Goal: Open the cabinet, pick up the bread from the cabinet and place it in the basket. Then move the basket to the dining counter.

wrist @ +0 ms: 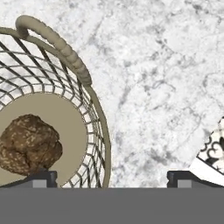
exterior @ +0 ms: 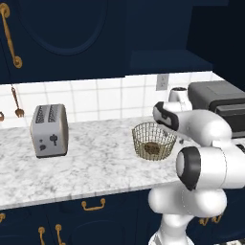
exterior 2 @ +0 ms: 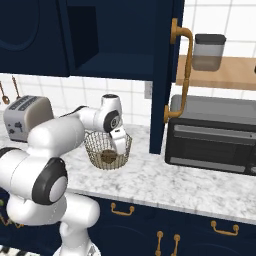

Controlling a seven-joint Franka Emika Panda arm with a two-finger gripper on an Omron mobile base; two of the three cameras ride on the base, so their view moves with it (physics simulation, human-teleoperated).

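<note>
Marble desk (exterior: 95,162) carries the basket (exterior: 153,140) holding the bread (wrist: 29,143); the gripper (wrist: 111,178), spread wide, straddles its rim at lower frame.

Marble worktop (exterior: 95,162) runs under me, white with grey veining. Behind it, a white tiled wall (exterior: 110,98) with a grey outlet plate (exterior: 162,82). Lower navy drawers (exterior 2: 165,225) below the worktop edge carry short brass pulls. Silver toaster (exterior: 49,130) stands well off to my left; two brass utensils (exterior: 17,101) hang on the tiles beyond it. Dark toaster oven (exterior 2: 215,134) sits to my right, a wooden shelf (exterior 2: 220,72) above it holding a grey lidded canister (exterior 2: 208,51).
</note>
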